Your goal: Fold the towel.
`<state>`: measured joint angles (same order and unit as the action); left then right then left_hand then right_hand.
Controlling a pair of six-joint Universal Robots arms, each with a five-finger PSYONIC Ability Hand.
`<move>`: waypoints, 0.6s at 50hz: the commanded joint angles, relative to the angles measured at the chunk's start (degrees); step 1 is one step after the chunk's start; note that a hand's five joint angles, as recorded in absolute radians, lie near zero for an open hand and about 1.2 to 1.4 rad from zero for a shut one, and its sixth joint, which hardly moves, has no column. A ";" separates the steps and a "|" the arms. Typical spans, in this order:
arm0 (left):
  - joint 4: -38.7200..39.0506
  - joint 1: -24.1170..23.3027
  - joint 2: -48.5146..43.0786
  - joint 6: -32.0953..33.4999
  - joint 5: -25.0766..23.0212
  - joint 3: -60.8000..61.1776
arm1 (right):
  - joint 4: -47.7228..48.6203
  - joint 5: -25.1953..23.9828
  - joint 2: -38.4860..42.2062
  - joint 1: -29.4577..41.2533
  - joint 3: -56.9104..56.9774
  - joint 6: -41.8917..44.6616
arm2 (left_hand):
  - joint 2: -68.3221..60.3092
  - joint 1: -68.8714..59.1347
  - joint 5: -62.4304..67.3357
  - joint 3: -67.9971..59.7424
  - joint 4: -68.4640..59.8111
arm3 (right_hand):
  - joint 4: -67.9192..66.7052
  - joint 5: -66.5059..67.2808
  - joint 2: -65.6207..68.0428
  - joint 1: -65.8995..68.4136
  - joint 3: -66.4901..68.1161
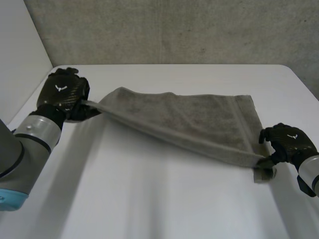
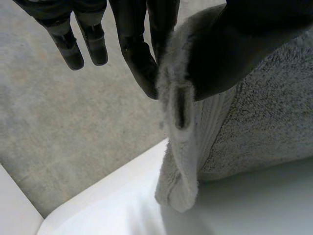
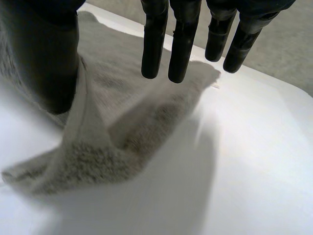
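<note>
A grey towel (image 1: 189, 119) lies spread on the white table (image 1: 149, 199), its near long edge drawn taut between my two hands. My left hand (image 1: 62, 92) holds the towel's left corner off the table. In the left wrist view a finger (image 2: 137, 54) and the thumb pinch a doubled fold of the towel (image 2: 254, 122). My right hand (image 1: 286, 139) sits at the towel's near right corner. In the right wrist view its fingers (image 3: 181, 39) are straight and spread away from the thumb. The towel by the corner is lifted, its edge drawn up over the thumb.
A grey concrete wall (image 1: 174, 30) rises behind the table's far edge. A white panel (image 1: 20, 55) stands at the left. Bare tabletop stretches in front of the towel toward me.
</note>
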<state>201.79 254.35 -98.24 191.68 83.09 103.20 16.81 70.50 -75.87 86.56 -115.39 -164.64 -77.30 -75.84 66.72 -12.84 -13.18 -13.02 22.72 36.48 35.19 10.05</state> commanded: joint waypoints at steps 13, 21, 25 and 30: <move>-3.95 4.58 1.03 -3.42 -2.85 -0.54 | 3.50 -3.95 -1.02 -2.62 -1.86 0.73 | -2.70 -4.16 3.28 2.84 3.18 | 3.02 47.28 43.52 44.81 -0.05; -6.15 7.66 1.21 -3.50 -5.66 -0.63 | -2.74 -11.94 -5.42 -2.80 -1.77 0.64 | -2.70 -4.16 3.28 2.84 3.18 | 3.02 47.28 43.52 44.81 -0.05; -7.46 7.66 1.03 -3.51 -6.54 -0.54 | -3.89 -13.89 -5.95 -2.71 -1.24 0.82 | -2.70 -4.16 3.28 2.84 3.18 | 3.02 47.28 43.52 44.81 -0.05; -10.62 7.66 1.73 -2.98 -6.80 -1.50 | -13.78 -17.93 -11.30 -2.80 4.71 3.09 | -2.70 -4.16 3.28 2.84 3.18 | 3.02 47.28 43.52 44.81 -0.05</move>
<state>194.47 262.11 -97.14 188.19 76.72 102.60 12.09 56.35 -82.46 83.81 -116.09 -163.71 -77.31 -75.87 66.72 -12.84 -13.18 -13.02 65.86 76.88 74.82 10.05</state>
